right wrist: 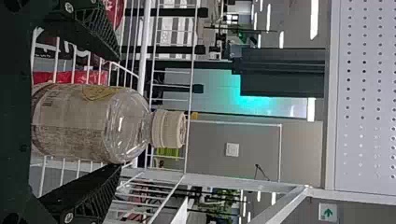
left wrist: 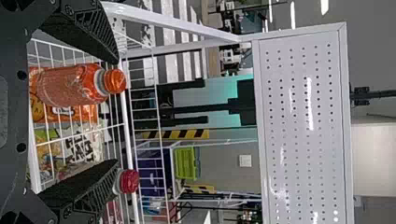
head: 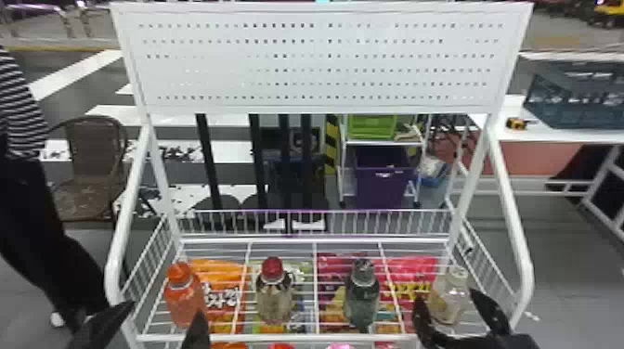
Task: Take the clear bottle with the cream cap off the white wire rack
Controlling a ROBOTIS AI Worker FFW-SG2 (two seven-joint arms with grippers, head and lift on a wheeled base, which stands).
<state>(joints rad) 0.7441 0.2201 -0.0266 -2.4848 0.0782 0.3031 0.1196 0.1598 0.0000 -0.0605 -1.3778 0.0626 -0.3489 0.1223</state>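
On the right side of the white wire rack [head: 376, 337] stands the clear bottle [head: 449, 297] with the cream cap. My right gripper [head: 452, 308] is open, one finger on either side of that bottle. The right wrist view has the clear bottle [right wrist: 93, 122] between the spread fingers of the right gripper [right wrist: 120, 112], with a gap on one side; whether the other finger touches it I cannot tell. My left gripper [head: 162, 322] stands open at the rack's front left, near the orange bottle. In the left wrist view the left gripper [left wrist: 116, 112] has its fingers wide apart.
An orange bottle [head: 183, 294], a red-capped bottle [head: 274, 292] and a dark bottle [head: 362, 294] stand along the same shelf. Colourful packets [head: 223, 283] lie under the wires. White side rails [head: 510, 222] and a perforated panel [head: 315, 65] frame the rack.
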